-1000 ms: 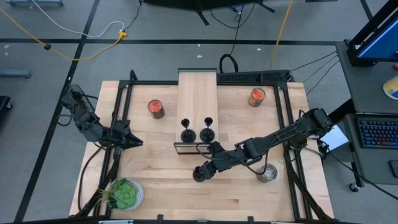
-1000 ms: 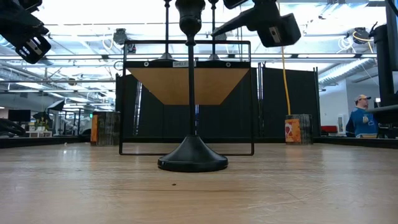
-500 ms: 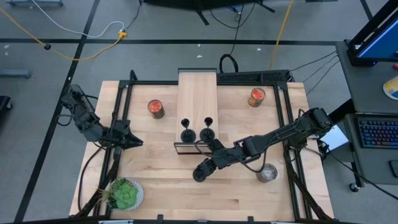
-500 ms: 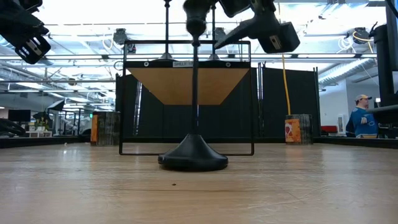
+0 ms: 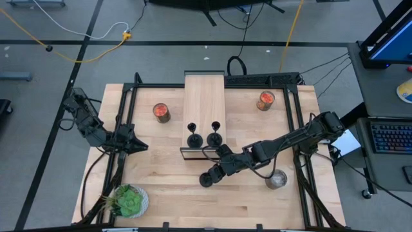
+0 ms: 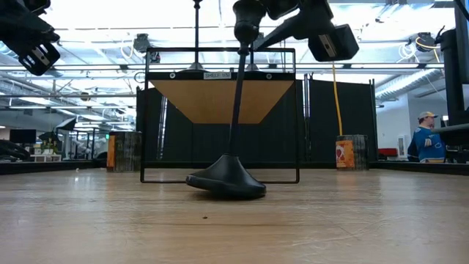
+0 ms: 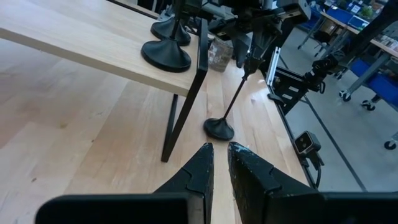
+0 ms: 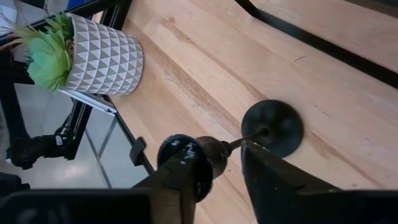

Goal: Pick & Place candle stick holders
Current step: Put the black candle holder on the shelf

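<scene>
Candle stick holder [image 6: 227, 176] matt black metal; table [image 6: 352, 220] smooth pale wood.

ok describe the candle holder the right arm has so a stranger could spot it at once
Find the raised wooden shelf mid-table. Just in front of it, the right gripper clamps a black candle stick holder by its cup. Unlike the two upright on the shelf, it leans, base tipped on the tabletop.
</scene>
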Robot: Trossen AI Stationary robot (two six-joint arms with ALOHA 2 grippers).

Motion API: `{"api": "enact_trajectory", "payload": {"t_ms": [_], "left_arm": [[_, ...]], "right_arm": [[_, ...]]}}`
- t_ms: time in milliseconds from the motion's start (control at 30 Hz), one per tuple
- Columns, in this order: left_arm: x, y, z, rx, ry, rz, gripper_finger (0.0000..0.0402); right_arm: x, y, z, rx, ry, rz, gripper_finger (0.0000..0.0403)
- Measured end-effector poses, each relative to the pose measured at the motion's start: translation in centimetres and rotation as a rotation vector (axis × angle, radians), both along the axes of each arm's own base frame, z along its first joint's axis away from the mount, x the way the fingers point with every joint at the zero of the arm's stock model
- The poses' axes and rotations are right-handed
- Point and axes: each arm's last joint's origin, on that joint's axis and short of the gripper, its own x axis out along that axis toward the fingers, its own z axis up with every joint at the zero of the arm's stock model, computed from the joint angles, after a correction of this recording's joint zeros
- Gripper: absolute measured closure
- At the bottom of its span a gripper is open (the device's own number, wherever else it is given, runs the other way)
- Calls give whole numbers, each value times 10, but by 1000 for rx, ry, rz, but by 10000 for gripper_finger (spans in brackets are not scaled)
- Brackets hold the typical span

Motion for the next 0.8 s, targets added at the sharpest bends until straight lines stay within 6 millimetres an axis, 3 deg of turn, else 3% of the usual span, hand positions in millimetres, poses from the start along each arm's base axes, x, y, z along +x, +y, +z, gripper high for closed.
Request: {"api": "enact_trajectory", "payload": {"t_ms": [367,800], "left_arm": [[0,0,-1,6,9,8,348],[-1,1,-3,27,29,7,348]], "right_arm": [[1,0,2,16,-9,16,394],[0,2,1,46,9,62,402]]}}
